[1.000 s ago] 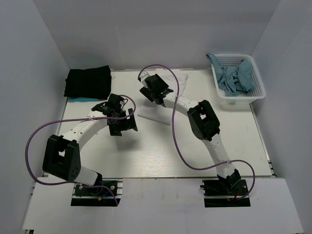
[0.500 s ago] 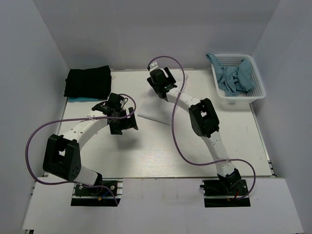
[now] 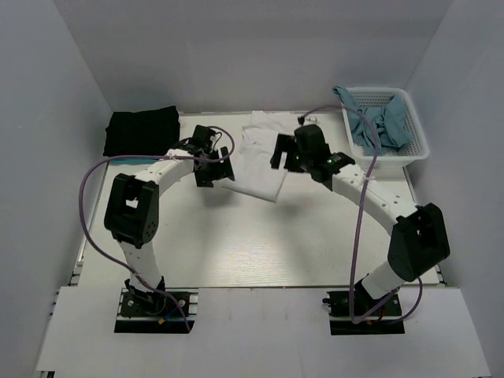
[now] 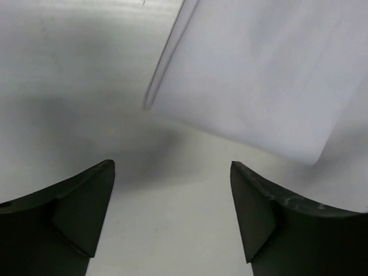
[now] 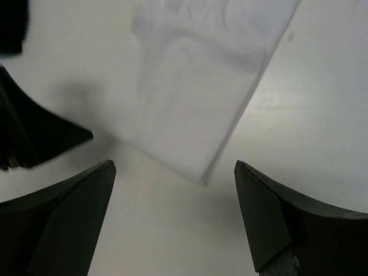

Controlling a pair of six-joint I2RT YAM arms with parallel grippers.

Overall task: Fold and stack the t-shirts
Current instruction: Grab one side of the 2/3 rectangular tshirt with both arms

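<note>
The white t-shirt (image 3: 258, 164) lies folded in a long strip at the back middle of the table. It also shows in the left wrist view (image 4: 264, 69) and in the right wrist view (image 5: 195, 86). The black t-shirt (image 3: 142, 132) lies folded at the back left. My left gripper (image 3: 217, 170) is open and empty just left of the white shirt; in its own view (image 4: 172, 213) it is over bare table. My right gripper (image 3: 283, 154) is open and empty just right of the shirt, also over bare table (image 5: 172, 218).
A white basket (image 3: 409, 153) with teal cloths (image 3: 378, 126) stands at the back right. A light blue cloth edge (image 3: 126, 160) peeks out under the black shirt. White walls close in the table on three sides.
My right arm has swung from above the white shirt to its right side. My left arm has moved back to the shirt's left edge. The shirt now lies uncovered.
</note>
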